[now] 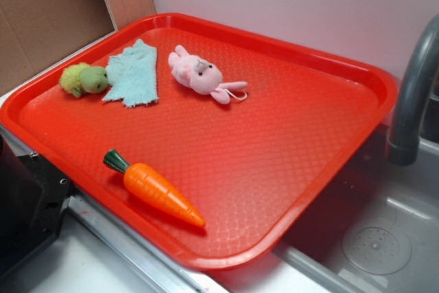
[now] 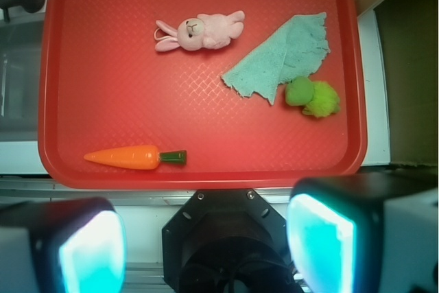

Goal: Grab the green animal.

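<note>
**Presently: gripper spread above the tray edge, green animal untouched**

From my remote station I record the following. In the wrist view the gripper (image 2: 206, 245) sits at the bottom of the frame, its two fingers (image 2: 92, 245) wide apart with nothing between them, over the pale counter just outside the red tray (image 2: 206, 178). It touches none of the objects.

The green animal (image 2: 312, 97) lies at the right of the wrist view, near the tray's right rim. Its round olive head points toward the teal cloth (image 2: 285, 56) and touches the cloth's edge; its fuzzy yellow-green body is on the far side from the cloth. In the exterior view the same toy (image 1: 84, 79) appears at the upper left of the frame, close to the tray's rim, again against the cloth (image 1: 132, 73).

The pink bunny (image 2: 199, 32) lies on its back at upper centre of the wrist view, just beside the cloth but apart from it. The toy carrot (image 2: 134, 158) lies at lower left, near the tray's bottom rim, green stem pointing right, well apart from the plush toys.

In the exterior view a grey faucet (image 1: 415, 94) stands at the right edge, over a sink basin (image 1: 377, 245).
</note>
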Action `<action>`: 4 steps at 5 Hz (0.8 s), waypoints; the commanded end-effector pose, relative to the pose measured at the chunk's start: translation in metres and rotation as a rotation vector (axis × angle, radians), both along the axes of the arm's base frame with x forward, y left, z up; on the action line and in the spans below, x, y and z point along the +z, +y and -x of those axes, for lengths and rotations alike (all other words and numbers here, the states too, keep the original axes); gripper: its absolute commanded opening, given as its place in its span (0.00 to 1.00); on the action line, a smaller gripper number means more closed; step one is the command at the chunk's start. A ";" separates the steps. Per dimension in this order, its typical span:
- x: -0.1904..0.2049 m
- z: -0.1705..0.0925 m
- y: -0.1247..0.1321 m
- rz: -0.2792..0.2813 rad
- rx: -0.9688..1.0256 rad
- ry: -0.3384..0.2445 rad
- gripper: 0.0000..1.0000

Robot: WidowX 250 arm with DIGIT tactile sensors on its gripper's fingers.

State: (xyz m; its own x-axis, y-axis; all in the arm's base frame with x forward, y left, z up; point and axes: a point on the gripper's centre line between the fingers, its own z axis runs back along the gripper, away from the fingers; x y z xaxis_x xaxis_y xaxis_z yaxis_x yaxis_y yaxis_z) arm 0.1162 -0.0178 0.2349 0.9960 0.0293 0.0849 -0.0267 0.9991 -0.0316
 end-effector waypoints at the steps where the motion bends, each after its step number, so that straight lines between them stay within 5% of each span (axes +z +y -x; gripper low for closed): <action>1: 0.000 0.000 0.000 0.000 0.000 0.000 1.00; 2: -0.017 -0.022 0.018 0.038 0.250 0.020 1.00; 4: -0.049 -0.038 0.047 0.077 0.749 -0.036 1.00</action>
